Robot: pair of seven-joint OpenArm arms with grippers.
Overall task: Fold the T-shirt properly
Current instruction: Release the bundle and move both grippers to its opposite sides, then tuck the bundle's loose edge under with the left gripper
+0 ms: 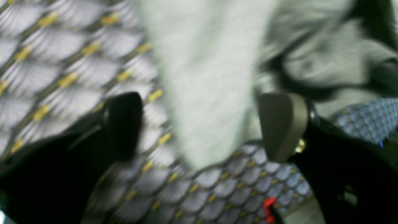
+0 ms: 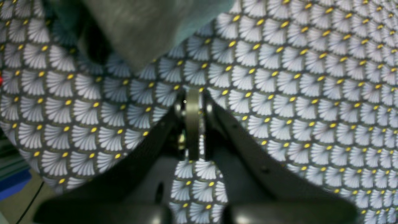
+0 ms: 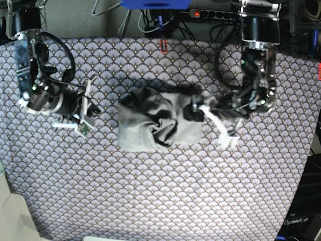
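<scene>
Two pincers work the fold: the left gripper (image 1: 199,124) gapes released with the bunched T-shirt (image 3: 158,120) just ahead between its jaws, the right gripper (image 2: 192,124) sits clenched and empty beside it, so smoothing likely follows.

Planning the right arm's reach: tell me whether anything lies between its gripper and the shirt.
Nothing visible does. Only bare patterned cloth lies between the right gripper and the crumpled shirt.
</scene>
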